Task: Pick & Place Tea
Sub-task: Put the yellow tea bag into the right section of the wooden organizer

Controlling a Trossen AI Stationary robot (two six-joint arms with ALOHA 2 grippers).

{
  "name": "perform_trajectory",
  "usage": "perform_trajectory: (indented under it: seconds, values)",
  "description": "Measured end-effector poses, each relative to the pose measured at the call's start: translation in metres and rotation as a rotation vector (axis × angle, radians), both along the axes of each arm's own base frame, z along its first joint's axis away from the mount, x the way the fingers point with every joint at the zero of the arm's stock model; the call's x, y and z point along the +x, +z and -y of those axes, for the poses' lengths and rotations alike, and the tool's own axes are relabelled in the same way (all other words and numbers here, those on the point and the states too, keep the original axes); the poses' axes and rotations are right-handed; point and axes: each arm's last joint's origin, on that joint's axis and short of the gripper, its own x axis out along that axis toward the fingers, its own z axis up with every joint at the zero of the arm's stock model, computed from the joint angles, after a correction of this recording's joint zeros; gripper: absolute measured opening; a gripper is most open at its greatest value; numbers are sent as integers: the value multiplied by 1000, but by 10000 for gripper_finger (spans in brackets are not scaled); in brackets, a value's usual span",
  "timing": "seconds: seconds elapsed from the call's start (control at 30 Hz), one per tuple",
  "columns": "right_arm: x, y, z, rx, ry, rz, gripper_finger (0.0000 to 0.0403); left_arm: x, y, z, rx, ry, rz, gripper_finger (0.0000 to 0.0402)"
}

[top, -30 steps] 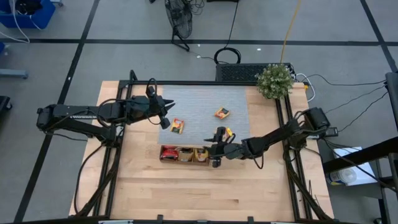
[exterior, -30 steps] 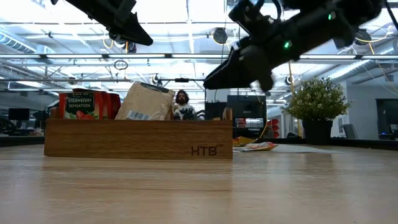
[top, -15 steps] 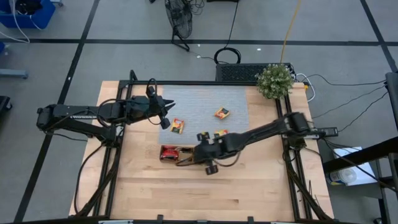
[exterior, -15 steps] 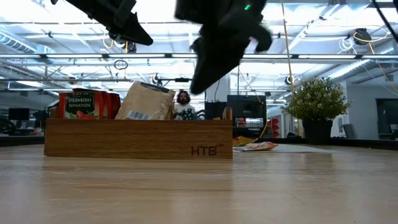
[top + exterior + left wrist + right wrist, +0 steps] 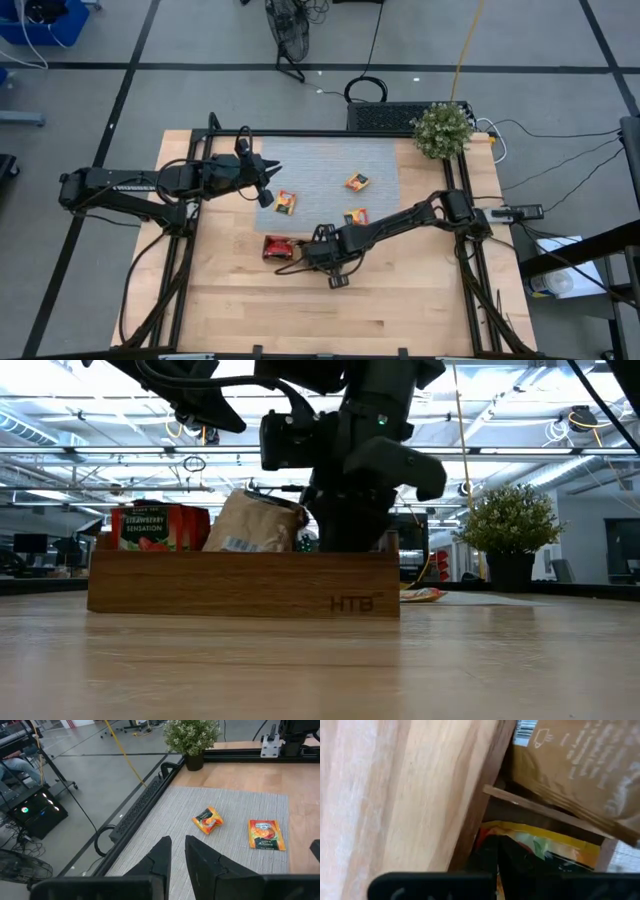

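High view puts your right hand (image 5: pixel 318 252) down over the wooden tray (image 5: pixel 275 248) near the middle of the counter (image 5: pixel 300 310), its arm reaching in from about three o'clock and covering most of the tray, so only the red packets (image 5: pixel 274 246) at the tray's nine o'clock end show from above. Your right wrist view looks straight into a compartment: the fingers (image 5: pixel 520 865) are pressed together with no gap, buried among an orange-yellow tea packet (image 5: pixel 545 845), and you cannot tell from here whether a packet is pinched between them; one divider along sits a brown paper packet (image 5: pixel 580 765). Low view shows the same hand standing in the tray behind its front wall (the one marked HTB), with the brown packet leaning beside it and the red strawberry packets at the far end. Three tea packets lie loose on the grey mat (image 5: pixel 330 165): one at (image 5: pixel 286 203), one at (image 5: pixel 358 181) toward twelve o'clock, and one at (image 5: pixel 354 216) just off the right arm. Your left hand (image 5: pixel 270 182) hangs above the mat's nine o'clock edge, fingers (image 5: pixel 162 855) only narrowly parted and holding nothing. A potted plant (image 5: pixel 441 128) stands at the counter's one o'clock corner.
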Motion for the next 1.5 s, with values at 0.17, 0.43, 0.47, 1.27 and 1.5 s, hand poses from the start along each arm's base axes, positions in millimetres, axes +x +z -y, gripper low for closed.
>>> perform_trajectory:
  seconds: [0.17, 0.43, 0.47, 1.27, 1.5]
  values:
    - [-4, -3, 1, -9, -30, -36, 0, 0, 0, 0, 0, 0, 0, 63]
    - [-11, -13, 11, -198, -81, -34, 0, 0, 0, 0, 0, 0, 0, 63]
    - [-11, -14, 12, -227, -87, -30, 0, 0, 0, 0, 0, 0, 0, 63]
    - [-14, -2, -18, -740, -77, 197, 0, 0, 0, 0, 0, -1, -1, 63]
    - [-17, 6, -18, -694, -60, 190, 0, 0, 0, 0, 0, -1, -1, 63]
